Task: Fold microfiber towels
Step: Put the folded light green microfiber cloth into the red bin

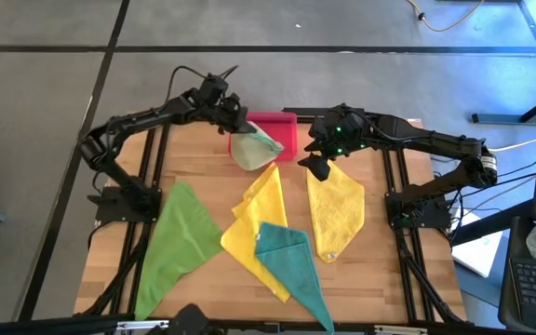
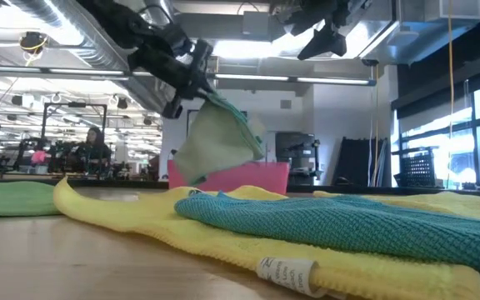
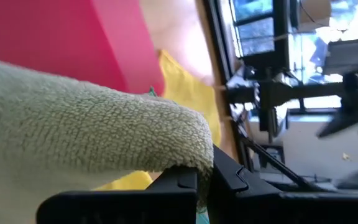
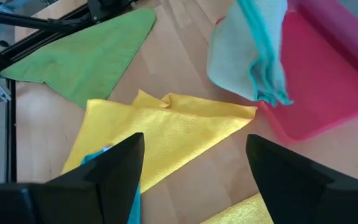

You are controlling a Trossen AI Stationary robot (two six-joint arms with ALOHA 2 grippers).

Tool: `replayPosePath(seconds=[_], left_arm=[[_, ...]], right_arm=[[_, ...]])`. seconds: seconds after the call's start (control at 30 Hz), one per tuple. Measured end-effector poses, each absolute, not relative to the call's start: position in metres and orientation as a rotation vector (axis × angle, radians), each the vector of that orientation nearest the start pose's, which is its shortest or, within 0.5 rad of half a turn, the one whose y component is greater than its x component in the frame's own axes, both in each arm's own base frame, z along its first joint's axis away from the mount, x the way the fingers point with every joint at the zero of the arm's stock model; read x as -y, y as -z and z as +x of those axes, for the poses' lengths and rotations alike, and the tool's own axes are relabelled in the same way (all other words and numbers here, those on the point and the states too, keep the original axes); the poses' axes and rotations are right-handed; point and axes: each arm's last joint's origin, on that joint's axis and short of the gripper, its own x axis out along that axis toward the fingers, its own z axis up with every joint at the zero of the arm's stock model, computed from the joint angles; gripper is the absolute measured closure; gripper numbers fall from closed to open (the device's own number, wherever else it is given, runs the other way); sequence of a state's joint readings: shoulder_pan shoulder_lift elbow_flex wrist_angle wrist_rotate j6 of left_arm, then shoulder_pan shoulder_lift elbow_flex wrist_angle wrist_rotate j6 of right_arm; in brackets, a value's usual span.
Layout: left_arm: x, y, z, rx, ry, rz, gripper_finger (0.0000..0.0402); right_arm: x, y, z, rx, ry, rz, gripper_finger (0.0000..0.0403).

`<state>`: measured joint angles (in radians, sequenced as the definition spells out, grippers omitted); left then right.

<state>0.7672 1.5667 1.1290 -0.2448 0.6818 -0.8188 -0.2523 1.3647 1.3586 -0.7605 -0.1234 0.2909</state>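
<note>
Clamped shut on a folded pale olive towel (image 1: pixel 252 147), the left gripper (image 1: pixel 234 119) holds it in the air over the front edge of the pink tray (image 1: pixel 282 124) at the far side of the table (image 1: pixel 203 158). In the low view the left gripper (image 2: pixel 192 77) pinches the towel (image 2: pixel 215 143) at its top, and the cloth hangs down clear of the tray (image 2: pixel 257 177) behind it. A teal edge shows along the fold of the hanging cloth in the right wrist view (image 4: pixel 244 53). From the left wrist camera the olive pile (image 3: pixel 92 130) fills the lower left of the picture, drawn in between the dark fingers (image 3: pixel 185 186).

Over to the right, the right gripper (image 1: pixel 318 158) hangs above the table with its fingers (image 4: pixel 114 168) spread wide and nothing between them. It sits near the tray and above the far corner of one yellow towel (image 1: pixel 335 210).

Four more towels lie flat on the wood. A bright green towel (image 1: pixel 177 244) spreads at the left. A second yellow towel (image 1: pixel 257 223) lies in the middle, and a teal towel (image 1: pixel 291 265) rests on top of its near part. In the low view the teal cloth (image 2: pixel 340 221) lies over the yellow one (image 2: pixel 182 229), whose white label shows at the near edge.
</note>
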Motion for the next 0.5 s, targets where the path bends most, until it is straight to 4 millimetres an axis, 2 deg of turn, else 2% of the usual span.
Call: replayPosePath(seconds=[0.23,0.4,0.5], left_arm=[[-0.242,-0.234,0.258,-0.466,-0.378,-1.275,0.0401],[-0.255,-0.209,0.272,-0.443,-0.38,-1.302,0.0401],[-0.259,-0.201,0.282,-0.4,-0.363,-1.31,0.0401]], right_arm=[[0.067,-0.354,0.273,-0.734,0.232,0.421,0.0118],[0.067,-0.353,0.272,-0.741,0.236,0.428,0.0118],[0.066,-0.352,0.271,-0.757,0.243,0.442,0.0118]])
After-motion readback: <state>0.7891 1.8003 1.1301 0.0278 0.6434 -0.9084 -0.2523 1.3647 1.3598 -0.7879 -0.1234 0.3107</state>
